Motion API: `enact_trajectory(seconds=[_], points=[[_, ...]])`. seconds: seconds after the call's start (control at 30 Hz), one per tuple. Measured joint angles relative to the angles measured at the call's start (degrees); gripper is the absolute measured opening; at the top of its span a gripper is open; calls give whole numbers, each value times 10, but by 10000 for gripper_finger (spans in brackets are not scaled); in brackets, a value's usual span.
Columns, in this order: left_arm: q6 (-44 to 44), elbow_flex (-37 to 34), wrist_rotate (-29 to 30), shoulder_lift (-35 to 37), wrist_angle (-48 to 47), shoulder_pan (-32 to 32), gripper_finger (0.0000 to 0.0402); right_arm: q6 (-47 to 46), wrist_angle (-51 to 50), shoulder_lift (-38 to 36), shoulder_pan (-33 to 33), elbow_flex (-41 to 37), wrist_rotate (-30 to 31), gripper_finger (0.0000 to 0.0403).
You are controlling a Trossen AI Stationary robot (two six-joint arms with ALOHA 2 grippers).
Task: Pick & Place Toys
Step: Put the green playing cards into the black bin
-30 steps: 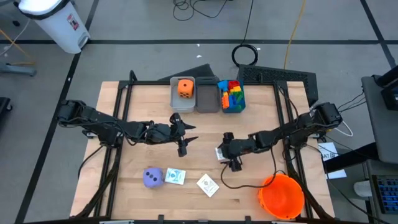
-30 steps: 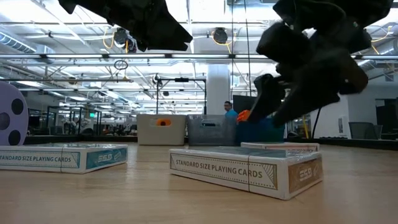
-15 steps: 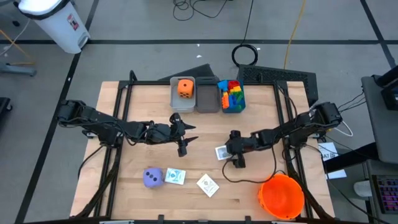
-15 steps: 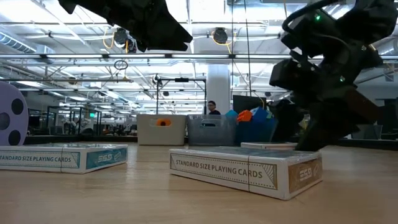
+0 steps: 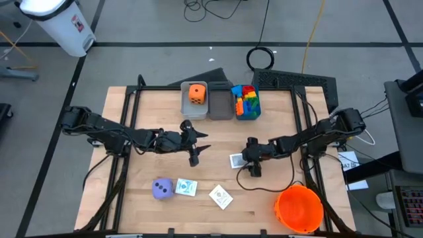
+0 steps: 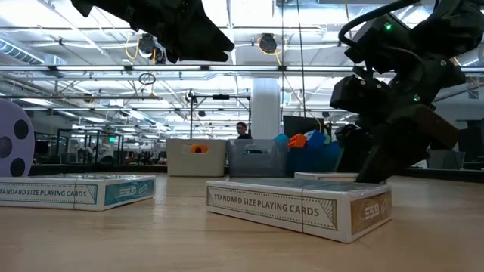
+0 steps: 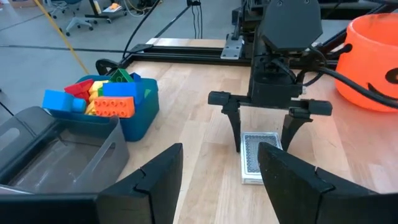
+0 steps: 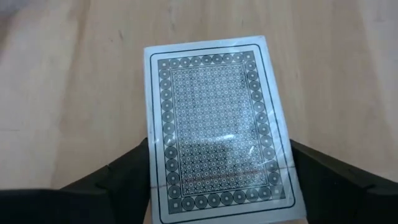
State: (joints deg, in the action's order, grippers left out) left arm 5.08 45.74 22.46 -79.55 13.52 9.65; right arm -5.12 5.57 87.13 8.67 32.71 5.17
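1. Patterned-back white card box point(image 8: 217, 124) lies flat on the pale wooden table point(image 5: 132, 205), near mid-table on the right side. The right gripper point(image 5: 251, 168) is lowered over it, fingers closed on either side of the box and gripping it.

2. The left gripper point(image 5: 195, 149) hangs above mid-table, fingers point(image 7: 149, 180) spread, holding nothing.

3. Placed, as I judge it: an orange soft die with dark pips point(image 5: 196, 93) sits in the pale bin point(image 5: 185, 106); coloured plastic blocks point(image 5: 245, 100) fill the blue bin point(image 7: 140, 121). The grey middle bin point(image 5: 220, 109) appears to hold nothing.

4. Left to do: the box under the right gripper, a purple soft die point(image 5: 162, 189), and two more card boxes, one white-and-teal and one white-and-brown, near the front edge.

5. Room: bare wood lies between the boxed card deck and the bins, so a lift and carry toward the back looks unobstructed. The round orange plastic bucket point(image 5: 299, 207) stands near the right arm at the front right corner; the table's black frame rails run close along both sides.
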Motion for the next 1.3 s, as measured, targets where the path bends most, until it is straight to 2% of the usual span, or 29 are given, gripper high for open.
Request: enact_trajectory(seconds=[0.13,0.3,0.4,0.53,0.8,1.0,1.1,1.17,1.23,1.3], points=[[61,0,0,-2,7,-1,214,56,13,-30,12,9,38,306],[146,0,-1,-45,84,-13,214,205,90,-57,40,26,219,306],[147,1,-5,-84,149,-21,214,281,166,-58,49,25,298,306],[135,0,-6,-120,196,-34,214,356,237,-58,58,26,346,306],[166,15,-76,-162,226,-56,214,393,287,-58,60,26,355,306],[164,35,-87,-193,242,-59,206,384,289,-56,60,26,351,306],[164,36,-90,-194,244,-58,166,360,282,-54,59,26,331,310],[167,37,-91,-194,244,-59,122,340,280,-54,59,26,322,331],[134,37,-91,-189,240,-59,73,315,286,-54,59,26,307,360],[77,36,-92,-172,227,-62,68,302,287,-55,62,27,307,383]])
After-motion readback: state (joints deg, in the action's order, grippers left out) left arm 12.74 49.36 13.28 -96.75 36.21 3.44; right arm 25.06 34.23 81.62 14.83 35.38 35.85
